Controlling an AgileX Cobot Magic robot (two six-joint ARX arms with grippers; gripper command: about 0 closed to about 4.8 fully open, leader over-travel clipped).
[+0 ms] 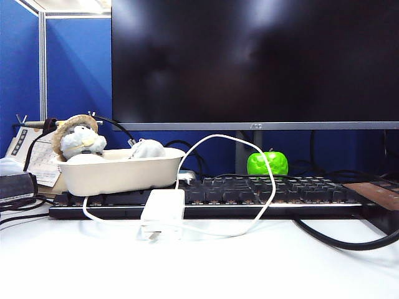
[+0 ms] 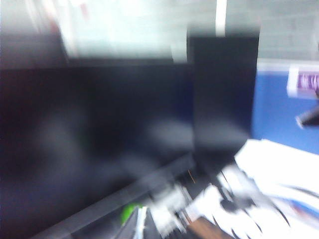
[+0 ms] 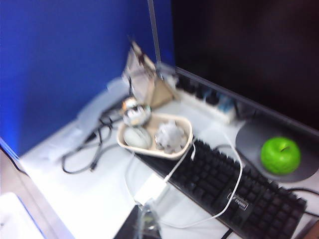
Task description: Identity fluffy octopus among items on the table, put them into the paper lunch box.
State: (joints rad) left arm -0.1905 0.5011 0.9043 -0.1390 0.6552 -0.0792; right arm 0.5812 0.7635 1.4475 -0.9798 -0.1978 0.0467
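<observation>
Fingers of the right gripper (image 3: 147, 223) were pressed together with nothing between them, hanging high above and in front of the paper lunch box (image 1: 118, 176), a stance that suited a finished drop rather than a pick. Of the left gripper little showed: its wrist view was smeared with blur and took in mostly the dark monitor (image 1: 255, 59), but its fingers were shut on nothing.

Inside the paper lunch box lay the fluffy octopus (image 3: 170, 135), tentacles splayed, beside a pale oval object (image 3: 137, 138). Judged from that, the task looked done. The box itself rested on one end of the keyboard (image 1: 274, 190), tilted slightly by that perch.

By count:
- one octopus
- one lunch box
- one straw-hatted plush (image 1: 77, 137) at the box's far rim, whether in or just outside could not be told
- one white power adapter (image 1: 163, 208) near the box's front, its cable looping away
- one green apple (image 1: 267, 163) well apart from the box
</observation>
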